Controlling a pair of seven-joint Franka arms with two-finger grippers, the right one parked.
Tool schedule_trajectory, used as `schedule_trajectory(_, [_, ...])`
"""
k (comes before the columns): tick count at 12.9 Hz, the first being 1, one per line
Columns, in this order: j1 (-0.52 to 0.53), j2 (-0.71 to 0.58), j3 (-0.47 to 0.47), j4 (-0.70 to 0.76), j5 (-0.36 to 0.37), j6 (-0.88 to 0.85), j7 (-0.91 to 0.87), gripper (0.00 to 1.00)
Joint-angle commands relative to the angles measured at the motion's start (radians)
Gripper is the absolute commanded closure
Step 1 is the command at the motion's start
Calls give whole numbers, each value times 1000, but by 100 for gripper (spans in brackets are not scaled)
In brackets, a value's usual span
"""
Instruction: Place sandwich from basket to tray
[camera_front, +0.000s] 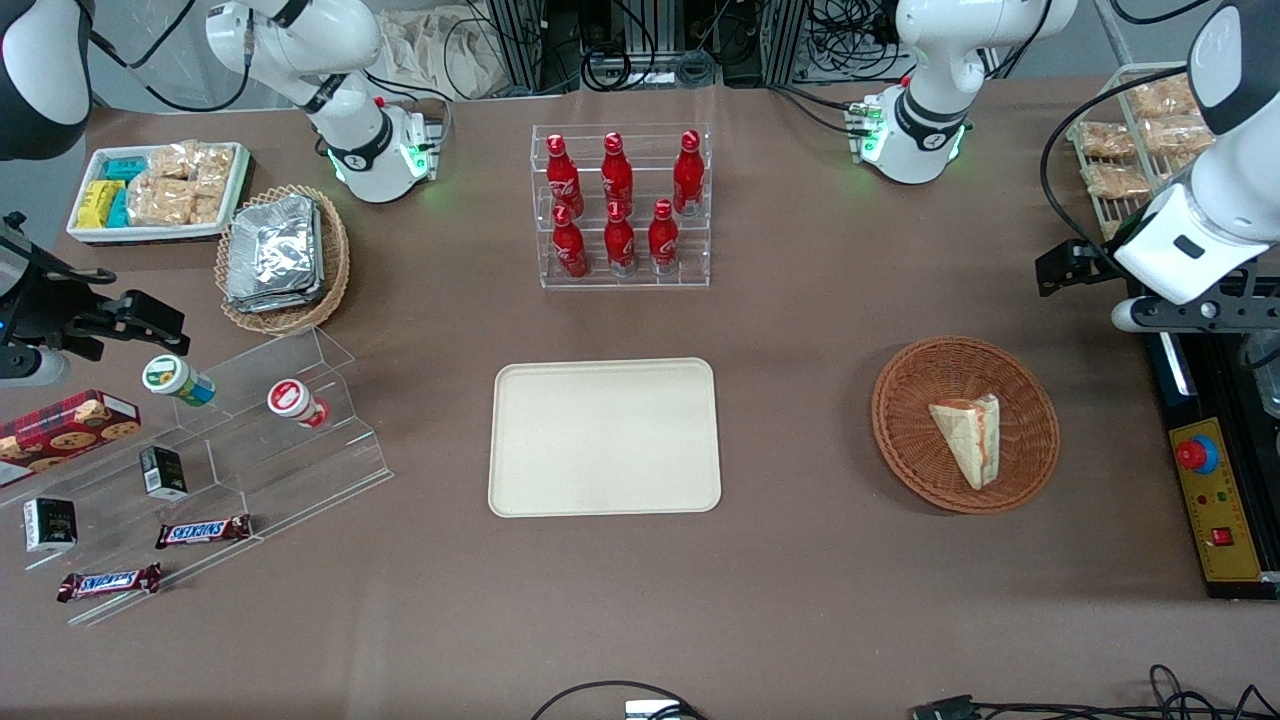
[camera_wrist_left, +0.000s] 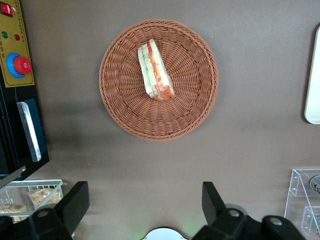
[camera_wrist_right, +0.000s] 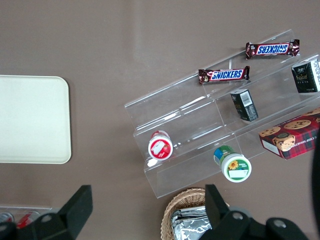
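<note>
Your sandwich lies in the basket, resting on the weave with its striped filling edge showing along one side; in the wrist view the sandwich sits slightly off the middle of the basket, with nothing touching it. The basket stands on the brown table toward the working arm's end, well apart from the tray, which lies flat at the table's middle, nearer to the front camera than the bottle rack. Your gripper hangs above the table, beside the basket and clear of it, with its fingers spread wide apart and holding nothing. In the front view the gripper shows at the working arm's end, beside the control box.
</note>
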Motion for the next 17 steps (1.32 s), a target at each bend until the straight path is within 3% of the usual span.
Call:
schedule_trajectory(1, [-7,-10,9,-8,-6,6,-3,0])
schedule_trajectory(10, [-3,10,10,-6,-8,18,-7,0])
schedule_trajectory(13, [17,29,12,-43,-9,93,-27,0])
schedule_trajectory(17, [17,131,12,-52,-23,136,-180,0])
